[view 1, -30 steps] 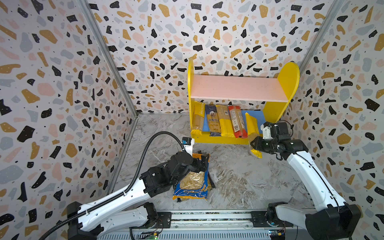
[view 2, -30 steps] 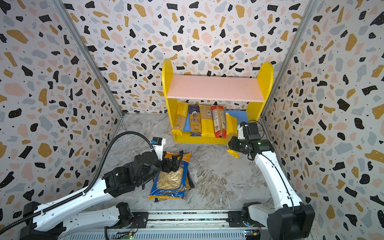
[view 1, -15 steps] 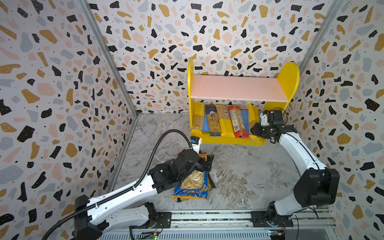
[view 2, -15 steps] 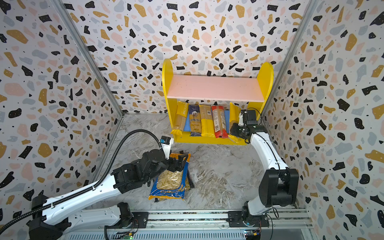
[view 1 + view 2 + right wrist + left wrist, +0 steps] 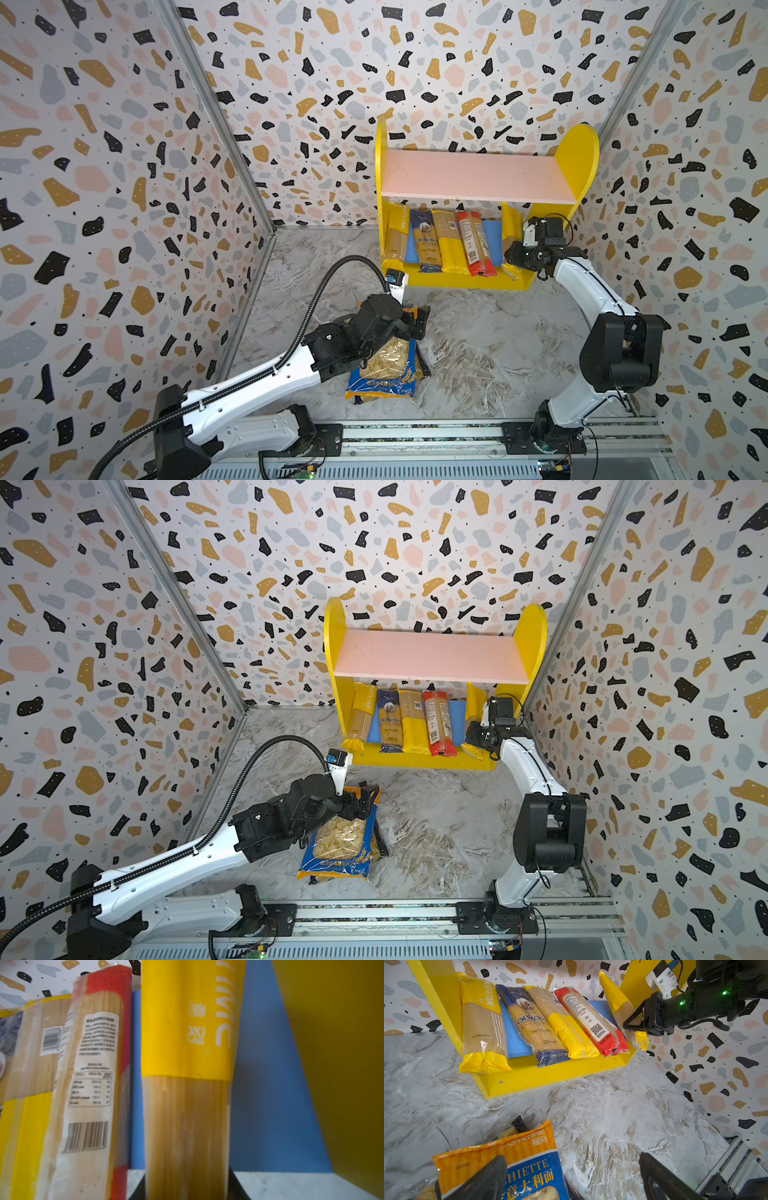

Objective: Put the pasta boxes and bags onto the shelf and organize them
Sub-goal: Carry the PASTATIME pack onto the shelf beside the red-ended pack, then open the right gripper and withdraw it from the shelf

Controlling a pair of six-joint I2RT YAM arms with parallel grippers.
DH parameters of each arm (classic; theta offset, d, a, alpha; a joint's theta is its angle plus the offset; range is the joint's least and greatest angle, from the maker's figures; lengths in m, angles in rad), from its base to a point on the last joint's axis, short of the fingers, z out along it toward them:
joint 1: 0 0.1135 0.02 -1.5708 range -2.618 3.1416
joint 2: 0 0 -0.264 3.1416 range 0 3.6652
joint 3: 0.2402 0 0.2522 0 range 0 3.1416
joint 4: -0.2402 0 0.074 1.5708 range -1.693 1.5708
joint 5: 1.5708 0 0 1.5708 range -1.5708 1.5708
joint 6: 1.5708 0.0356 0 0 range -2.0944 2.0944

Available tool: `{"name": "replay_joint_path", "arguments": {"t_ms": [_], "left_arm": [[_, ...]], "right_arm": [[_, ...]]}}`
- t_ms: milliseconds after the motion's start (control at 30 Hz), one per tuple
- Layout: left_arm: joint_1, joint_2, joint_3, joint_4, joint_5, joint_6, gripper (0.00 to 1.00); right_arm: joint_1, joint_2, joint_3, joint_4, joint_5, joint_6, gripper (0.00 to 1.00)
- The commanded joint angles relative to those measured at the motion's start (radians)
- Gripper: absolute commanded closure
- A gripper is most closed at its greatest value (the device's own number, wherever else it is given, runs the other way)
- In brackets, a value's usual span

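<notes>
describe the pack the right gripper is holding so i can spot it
Find the yellow-sided shelf at the back wall and its blue lower board. At the board's right end is a yellow spaghetti pack, the right gripper shut on its near end. A strip of bare blue parts it from the red pack and the rest.

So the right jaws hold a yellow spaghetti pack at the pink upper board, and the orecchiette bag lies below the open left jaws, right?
Wrong board. The right wrist view shows the right jaws shut on the yellow spaghetti pack over the blue lower board, beside the red pack. The orecchiette bag does lie below the open left jaws.
</notes>
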Motion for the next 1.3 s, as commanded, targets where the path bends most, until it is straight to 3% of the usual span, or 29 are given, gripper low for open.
{"name": "replay_joint_path", "arguments": {"t_ms": [0, 300, 467, 600, 933, 1267], "left_arm": [[0.014, 0.007, 0.029, 0.039, 0.003, 0.021, 0.00], [0.025, 0.016, 0.021, 0.041, 0.013, 0.012, 0.00], [0.025, 0.006, 0.017, 0.037, 0.013, -0.001, 0.01], [0.025, -0.012, 0.007, 0.027, 0.011, -0.011, 0.01], [0.025, -0.099, -0.042, -0.020, -0.022, -0.043, 0.00], [0.025, -0.238, -0.184, -0.093, -0.081, -0.145, 0.01]], "right_arm": [[-0.006, -0.016, 0.100, 0.134, 0.005, -0.037, 0.77], [-0.007, 0.044, 0.165, 0.106, 0.007, -0.050, 0.73], [-0.008, 0.032, 0.140, 0.113, -0.004, -0.040, 0.50], [-0.007, -0.005, 0.110, 0.107, 0.016, -0.035, 0.39], [-0.006, -0.115, 0.026, 0.063, 0.026, -0.023, 0.33], [0.011, -0.373, -0.205, 0.011, 0.019, 0.001, 0.24]]}}
